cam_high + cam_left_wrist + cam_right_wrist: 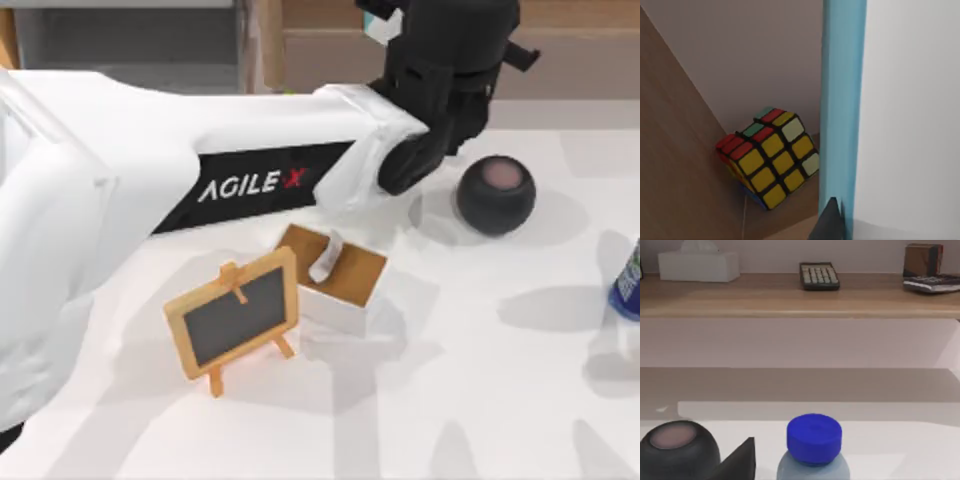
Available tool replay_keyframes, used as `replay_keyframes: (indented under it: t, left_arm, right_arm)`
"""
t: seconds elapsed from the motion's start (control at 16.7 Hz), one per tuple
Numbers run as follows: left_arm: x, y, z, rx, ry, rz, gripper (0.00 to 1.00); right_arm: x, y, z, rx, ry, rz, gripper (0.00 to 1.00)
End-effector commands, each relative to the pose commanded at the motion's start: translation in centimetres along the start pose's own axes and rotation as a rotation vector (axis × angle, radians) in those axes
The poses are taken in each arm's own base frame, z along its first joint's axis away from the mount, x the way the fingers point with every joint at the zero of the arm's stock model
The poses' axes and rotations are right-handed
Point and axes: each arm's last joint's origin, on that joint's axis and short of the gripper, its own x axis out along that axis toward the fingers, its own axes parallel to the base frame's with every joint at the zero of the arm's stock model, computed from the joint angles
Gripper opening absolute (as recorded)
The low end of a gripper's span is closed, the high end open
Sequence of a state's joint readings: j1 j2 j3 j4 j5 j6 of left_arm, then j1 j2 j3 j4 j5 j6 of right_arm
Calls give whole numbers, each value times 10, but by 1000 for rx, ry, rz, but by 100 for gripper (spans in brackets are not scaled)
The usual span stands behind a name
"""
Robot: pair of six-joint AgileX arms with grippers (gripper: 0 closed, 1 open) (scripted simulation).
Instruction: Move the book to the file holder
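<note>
Left tool (440, 60) pinching book (842, 100), small white tissue box (335, 285) with a white tissue sticking out.

The top view looks steeply down on the bench (480, 400) from close above. The left wrist view sits right against the book (842, 100), facing a puzzle cube (770, 157). The right wrist view looks level across the bench toward the shelf (790, 295), sharing the dark sphere (496, 194) with the top view.
</note>
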State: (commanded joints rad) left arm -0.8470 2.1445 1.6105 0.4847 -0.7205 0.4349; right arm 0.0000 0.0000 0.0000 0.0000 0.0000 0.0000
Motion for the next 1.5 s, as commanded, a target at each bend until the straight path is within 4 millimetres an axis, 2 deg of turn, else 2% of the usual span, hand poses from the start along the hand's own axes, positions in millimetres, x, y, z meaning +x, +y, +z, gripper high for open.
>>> replay_keyframes:
  t: [0.3, 0.48, 0.6, 0.84, 1.02, 1.26, 1.38, 1.5]
  left_arm:
    - [-69, 55, -26, 303, -20, -72, 0]
    - [-97, 88, -60, 501, -22, -112, 0]
    - [-106, 112, -87, 631, -2, -125, 0]
    - [-103, 155, -146, 863, 87, -147, 0]
    - [-89, 182, -178, 979, 156, -158, 0]
    - [-57, 208, -199, 1064, 181, -149, 0]
    - [-43, 212, -205, 1087, 182, -155, 0]
    - [-38, 213, -208, 1093, 180, -159, 0]
  right_arm:
    - [0, 0, 0, 0, 0, 0, 100]
    - [0, 0, 0, 0, 0, 0, 100]
    - [0, 0, 0, 0, 0, 0, 100]
    - [0, 0, 0, 0, 0, 0, 100]
    - [0, 0, 0, 0, 0, 0, 100]
    - [0, 0, 0, 0, 0, 0, 100]
    - [0, 0, 0, 0, 0, 0, 100]
    - [0, 0, 0, 0, 0, 0, 100]
